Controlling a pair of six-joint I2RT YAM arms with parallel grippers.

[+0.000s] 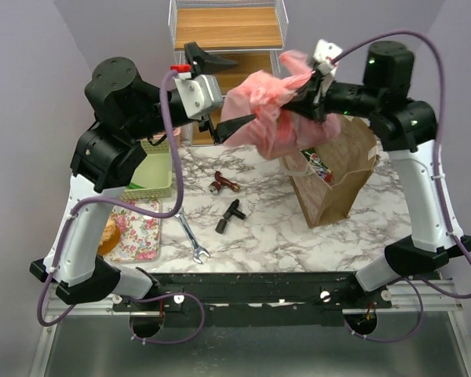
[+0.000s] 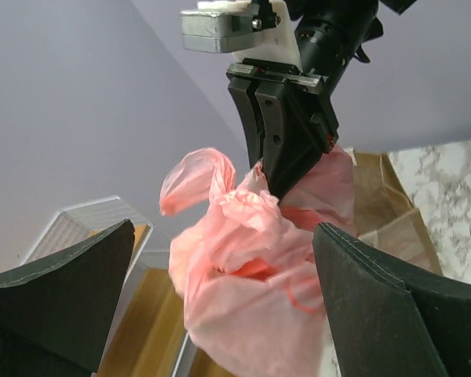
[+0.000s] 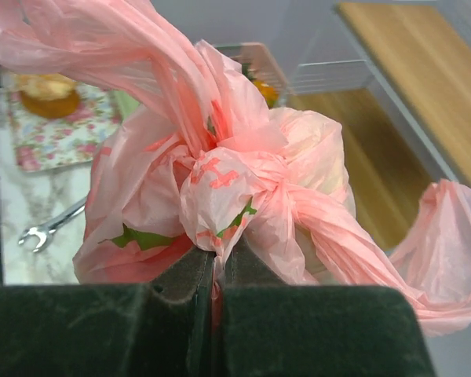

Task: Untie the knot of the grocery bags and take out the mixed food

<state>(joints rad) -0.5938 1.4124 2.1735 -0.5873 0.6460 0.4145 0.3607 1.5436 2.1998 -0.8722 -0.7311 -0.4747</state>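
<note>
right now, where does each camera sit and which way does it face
top external: above and behind the bases, looking down on the marble table; both arms show, the pink bag hanging between them.
left wrist: on the left arm, facing sideways at the bag; the open left gripper frames it, the right gripper pinching its top.
right wrist: looks along its shut fingers at the knot, table beyond.
shared: all see the bag; top and right wrist both catch the wrench.
</note>
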